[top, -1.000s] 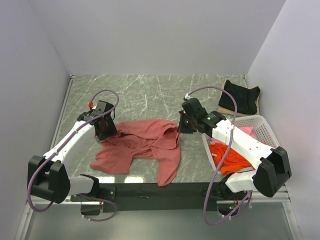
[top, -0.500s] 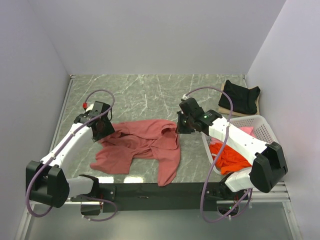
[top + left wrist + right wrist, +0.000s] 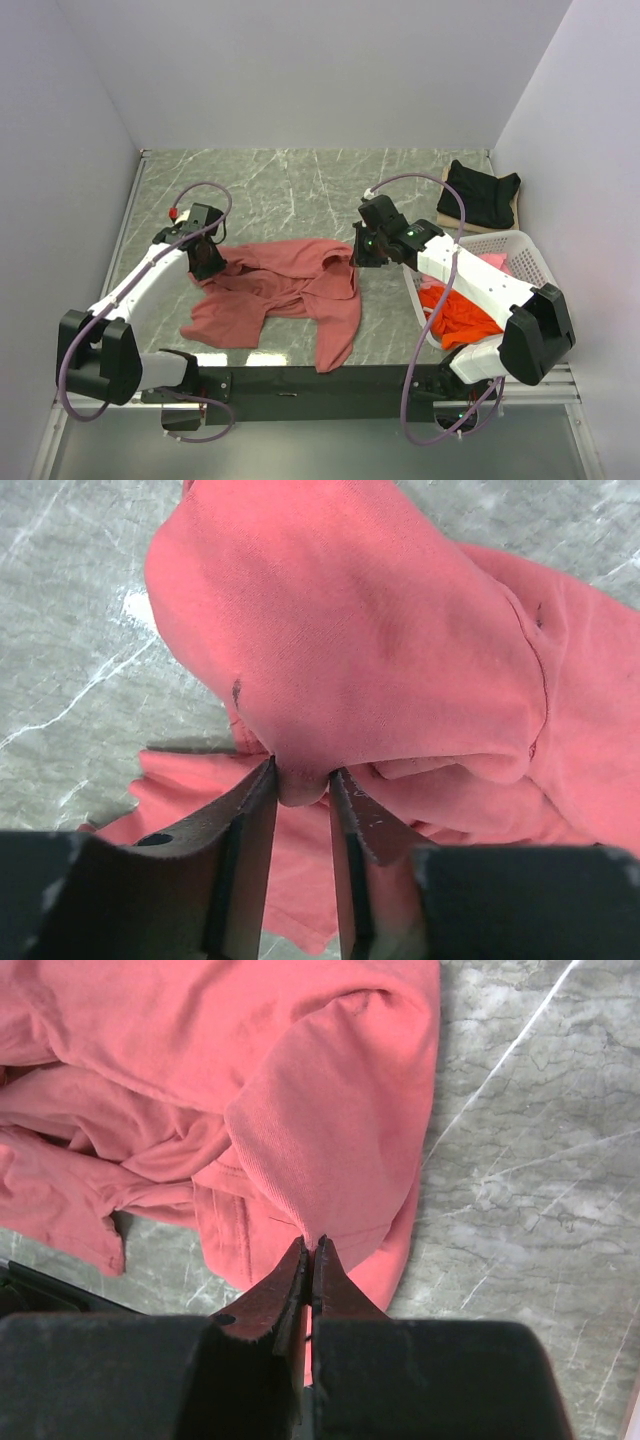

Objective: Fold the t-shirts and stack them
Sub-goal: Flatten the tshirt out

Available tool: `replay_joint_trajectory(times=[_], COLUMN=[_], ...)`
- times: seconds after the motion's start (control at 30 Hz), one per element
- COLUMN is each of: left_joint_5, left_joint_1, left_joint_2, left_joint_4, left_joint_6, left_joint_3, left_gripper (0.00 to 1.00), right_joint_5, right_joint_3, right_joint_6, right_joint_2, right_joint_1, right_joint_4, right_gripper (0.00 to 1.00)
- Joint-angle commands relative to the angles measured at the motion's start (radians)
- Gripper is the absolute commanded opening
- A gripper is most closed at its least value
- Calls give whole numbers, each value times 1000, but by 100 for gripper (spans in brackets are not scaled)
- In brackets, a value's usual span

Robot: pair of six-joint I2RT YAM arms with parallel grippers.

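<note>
Left of the basket (image 3: 528,248), the brick-red t-shirt (image 3: 285,290) lies crumpled, not yet spread; my left gripper (image 3: 300,785) stands narrow, pinching a tuck at the side farthest from the basket; my right gripper (image 3: 310,1245), jaws closed tight, nips the edge nearest the basket; beyond the basket the black t-shirt (image 3: 482,195) looks folded, so I judge one done; inside the basket wait the orange t-shirt (image 3: 455,310) and pink t-shirt (image 3: 493,262); three remain.

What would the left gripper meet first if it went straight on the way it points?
The brick-red t-shirt: a fold sits between the fingers of the left gripper, bunched cloth directly ahead.
</note>
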Motion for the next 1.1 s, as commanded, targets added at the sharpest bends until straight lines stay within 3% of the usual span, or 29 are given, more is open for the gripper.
replay_joint_trajectory(times=[0.0, 0.07, 0.1, 0.2, 0.47, 0.63, 0.8, 1.0, 1.07], left_joint_5=[23, 26, 29, 34, 34, 84, 207, 308, 340], left_joint_1=[6, 4, 6, 7, 50, 199, 351, 414, 412], left_joint_2=[21, 21, 18, 19, 1, -31, 8, 77, 76], left_joint_4=[31, 37, 41, 40, -34, -78, -100, -126, -105], left_joint_6=[12, 13, 13, 18, 49, 108, 144, 142, 124], left_joint_3=[0, -8, -9, -3, 159, 332, 576, 878, 913], left_gripper=[35, 33, 19, 1, 1, 0, 1, 0, 1], right_joint_5=[-4, -3, -1, 3, 71, 117, 122, 142, 145], right_joint_3=[13, 13, 13, 19, 143, 301, 543, 871, 983], right_joint_6=[-1, 1, 2, 2, -42, -102, -169, -246, -275], right_joint_2=[-17, -15, -15, -15, -22, -25, 21, 127, 149], right_joint_1=[-5, -7, -5, -8, -27, -100, -206, -258, -263], right_joint_4=[36, 36, 36, 34, -52, -142, -205, -306, -334], right_gripper=[0, 0, 0, 0, 0, 0, 0, 0, 0])
